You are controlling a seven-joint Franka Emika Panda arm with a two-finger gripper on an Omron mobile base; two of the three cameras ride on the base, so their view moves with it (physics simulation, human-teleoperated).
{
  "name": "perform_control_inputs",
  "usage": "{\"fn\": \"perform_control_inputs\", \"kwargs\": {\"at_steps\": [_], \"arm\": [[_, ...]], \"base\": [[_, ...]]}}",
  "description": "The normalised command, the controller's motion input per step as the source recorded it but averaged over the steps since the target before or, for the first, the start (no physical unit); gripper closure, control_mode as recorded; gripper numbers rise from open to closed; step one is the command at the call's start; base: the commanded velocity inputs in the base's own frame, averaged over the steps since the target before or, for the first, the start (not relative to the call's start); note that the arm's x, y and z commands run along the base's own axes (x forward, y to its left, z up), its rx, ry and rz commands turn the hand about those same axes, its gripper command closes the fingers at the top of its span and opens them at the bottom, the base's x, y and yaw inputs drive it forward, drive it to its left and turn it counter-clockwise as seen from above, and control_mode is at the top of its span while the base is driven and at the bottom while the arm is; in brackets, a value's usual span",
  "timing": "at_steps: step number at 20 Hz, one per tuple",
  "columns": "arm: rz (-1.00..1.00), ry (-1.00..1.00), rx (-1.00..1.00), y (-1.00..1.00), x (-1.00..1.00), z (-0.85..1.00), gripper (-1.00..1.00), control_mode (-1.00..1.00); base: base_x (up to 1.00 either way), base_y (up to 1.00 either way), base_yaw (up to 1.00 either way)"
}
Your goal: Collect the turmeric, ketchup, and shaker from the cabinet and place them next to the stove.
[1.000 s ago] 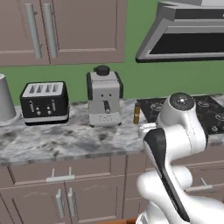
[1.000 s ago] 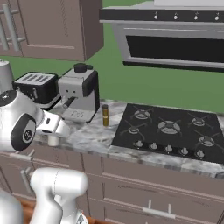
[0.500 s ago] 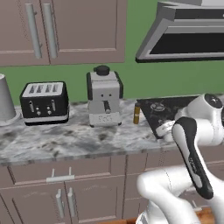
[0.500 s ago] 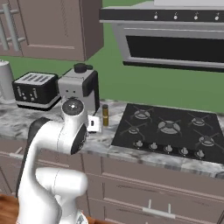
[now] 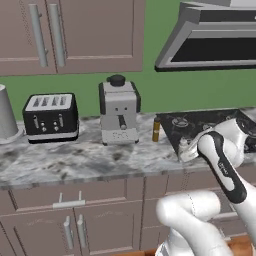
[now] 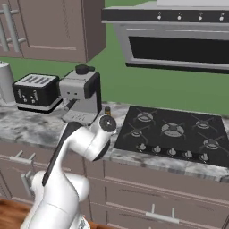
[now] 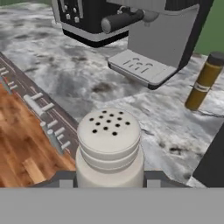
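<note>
Gripper (image 7: 109, 186) clamping shaker (image 7: 109, 146) at bottom centre of hand view, perforated top facing camera. Turmeric jar (image 7: 202, 82) standing upper right, just beside coffee machine (image 7: 162, 35) and stove (image 5: 200, 125) edge. Risk: arm carrying low over counter edge, shaker clipping jar on set-down and toppling it. Marble counter (image 5: 75, 160) mottled grey; toaster (image 5: 51, 116) at left; green wall, brown cupboards above.

Black toaster (image 5: 51, 116) beside grey coffee machine (image 5: 119, 116) on marbled counter (image 5: 75, 162), under wall cupboards (image 5: 70, 35).
</note>
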Motion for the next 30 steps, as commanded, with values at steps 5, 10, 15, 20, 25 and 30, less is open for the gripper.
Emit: {"fn": "perform_control_inputs", "kwargs": {"at_steps": [5, 10, 15, 20, 25, 30], "arm": [[0.31, 0.0, 0.0, -0.05, 0.69, -0.31, 1.0, -1.0], [0.15, 0.0, 0.0, 0.0, 0.75, -0.29, 1.0, -1.0], [0.14, 0.0, 0.0, -0.07, 0.7, -0.2, 1.0, -1.0], [0.12, 0.0, 0.0, -0.18, 0.5, -0.22, 1.0, -1.0], [0.1, -0.01, 0.0, -0.19, 0.39, -0.22, 1.0, -1.0], [0.07, -0.02, 0.0, -0.01, 0.26, -0.29, 1.0, -1.0]], "base": [[0.0, 0.0, 0.0], [0.0, 0.0, 0.0], [0.0, 0.0, 0.0], [0.0, 0.0, 0.0], [0.0, 0.0, 0.0], [0.0, 0.0, 0.0]]}}
